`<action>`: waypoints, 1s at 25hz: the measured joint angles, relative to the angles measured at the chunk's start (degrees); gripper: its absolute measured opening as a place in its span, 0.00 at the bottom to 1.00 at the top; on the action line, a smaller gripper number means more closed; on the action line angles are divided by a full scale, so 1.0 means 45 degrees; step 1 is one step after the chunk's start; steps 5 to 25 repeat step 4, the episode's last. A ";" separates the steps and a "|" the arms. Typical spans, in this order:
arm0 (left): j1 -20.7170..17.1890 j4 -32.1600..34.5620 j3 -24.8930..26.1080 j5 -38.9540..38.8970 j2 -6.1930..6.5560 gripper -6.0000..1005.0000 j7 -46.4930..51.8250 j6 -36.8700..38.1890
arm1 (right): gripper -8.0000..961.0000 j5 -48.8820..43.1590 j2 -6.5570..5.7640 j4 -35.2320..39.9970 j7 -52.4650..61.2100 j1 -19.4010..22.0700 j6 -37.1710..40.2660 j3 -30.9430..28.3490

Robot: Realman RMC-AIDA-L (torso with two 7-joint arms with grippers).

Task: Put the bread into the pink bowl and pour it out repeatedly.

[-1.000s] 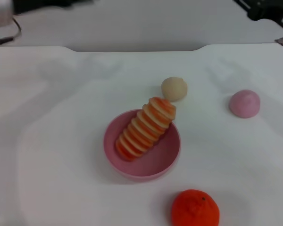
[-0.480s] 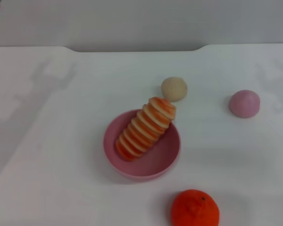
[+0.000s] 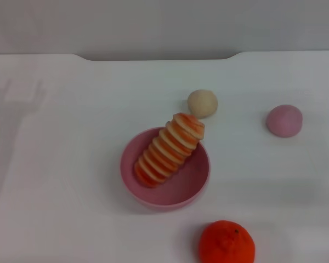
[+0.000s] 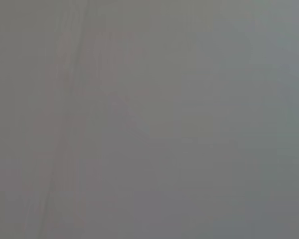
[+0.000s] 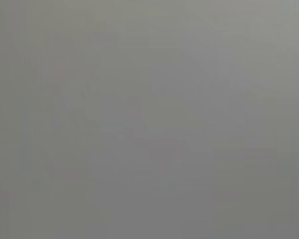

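1. The bread point(image 3: 169, 149) is lying in the pink bowl point(image 3: 193, 183) near the middle of the white table point(image 3: 71, 219), its lower end resting down in the bowl's left half and its upper end leaning on the far right rim and sticking out past it.

2. The loaf's long axis is running diagonally, from near-left and low to far-right and high, so any tipping of the bowl is likely to send it out along that line.

3. Neither gripper is showing in the head view; only a forked shadow point(image 3: 13, 107) is falling on the table's far left side, well apart from the bowl.

4. Both wrist views are showing nothing but plain grey, so whether either gripper is holding anything cannot be told, though the left is open and the right partly open.

5. That shadow is suggesting the left arm may be the closer one, though this is a judgement and not something seen.

6. A beige ball point(image 3: 202, 103) is sitting just beyond the bread's raised end, a pink ball point(image 3: 284, 120) is lying well off to the right, and an orange fruit point(image 3: 226, 242) is resting near the front edge, to the right of the bowl.

7. With the bread already in, the pouring step is looking like the next one, and the bowl's bare near rim is offering the clearest place to grip.
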State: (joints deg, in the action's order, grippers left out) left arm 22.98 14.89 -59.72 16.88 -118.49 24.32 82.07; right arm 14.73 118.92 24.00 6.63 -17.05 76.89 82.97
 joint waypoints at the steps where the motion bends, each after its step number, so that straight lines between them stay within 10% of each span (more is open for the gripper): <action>1: -0.0061 -0.0036 0.0013 -0.0057 0.0015 0.78 -0.0201 -0.0033 | 0.57 0.0110 -0.0005 -0.0110 -0.0038 -0.0028 0.0057 -0.0046; 25: -0.0094 -0.0110 0.0023 -0.0193 0.0035 0.78 -0.0369 -0.0293 | 0.57 0.0165 -0.0014 -0.0217 -0.0058 -0.0077 0.0085 -0.0301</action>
